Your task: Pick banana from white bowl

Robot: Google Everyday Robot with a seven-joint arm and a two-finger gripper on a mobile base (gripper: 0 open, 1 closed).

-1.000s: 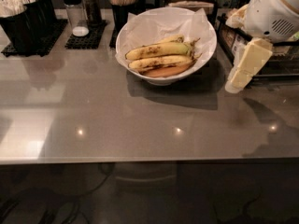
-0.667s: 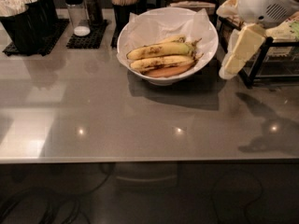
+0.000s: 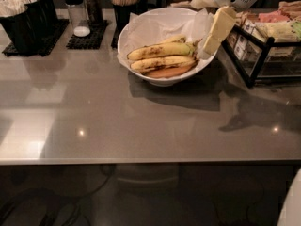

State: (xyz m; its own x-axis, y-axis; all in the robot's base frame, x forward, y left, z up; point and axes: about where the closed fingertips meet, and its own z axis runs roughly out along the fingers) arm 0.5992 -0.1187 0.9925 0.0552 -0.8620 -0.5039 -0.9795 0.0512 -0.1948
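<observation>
The gripper (image 3: 209, 43) has swung in from the right: a second ago it hung beside the white bowl (image 3: 141, 29), outside the rim and well clear of the fruit, and now it reaches down over the bowl's right rim, its tip just beside the right ends of the bananas. The jaws are open. Nothing in the bowl has shifted. The banana (image 3: 170, 72), the brown-bruised one, lies lowest against the near wall, under the two yellower bananas (image 3: 162, 56). I judge the approach nearly done and the grasp not yet made; the tip sits nearer the upper bananas than the bruised one.

By count:
- one bowl, lined with crinkled paper (image 3: 155, 25)
- three bananas for certain, with a yellow bit behind the top one that may be a fourth
- one gripper
- two shakers (image 3: 75, 11) at the back of the worktop (image 3: 141, 121)
- one wire rack (image 3: 263, 55) to the right
</observation>
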